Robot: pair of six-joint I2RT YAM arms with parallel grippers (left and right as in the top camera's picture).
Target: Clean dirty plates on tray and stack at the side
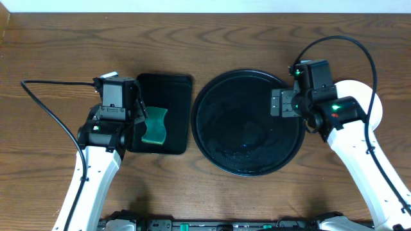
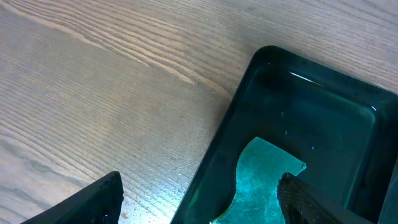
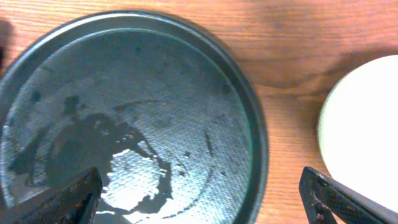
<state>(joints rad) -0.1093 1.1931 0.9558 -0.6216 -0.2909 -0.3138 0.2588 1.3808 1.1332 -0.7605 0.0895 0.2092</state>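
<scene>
The round black tray (image 1: 249, 122) lies mid-table with no plate on it; its wet, mottled floor fills the right wrist view (image 3: 124, 106). White plates (image 1: 370, 96) lie on the table right of the tray, mostly hidden under my right arm; how many are stacked I cannot tell. A white rim shows in the right wrist view (image 3: 364, 118). My right gripper (image 1: 282, 102) is open and empty above the tray's right edge (image 3: 202, 199). My left gripper (image 1: 138, 117) is open and empty over the left edge of the small rectangular tray (image 2: 202, 202).
The small rectangular black tray (image 1: 164, 90) stands left of the round tray and holds a green sponge (image 1: 155, 126), also seen in the left wrist view (image 2: 261, 180). Bare wooden table surrounds both trays. Arm cables run along the left and the upper right.
</scene>
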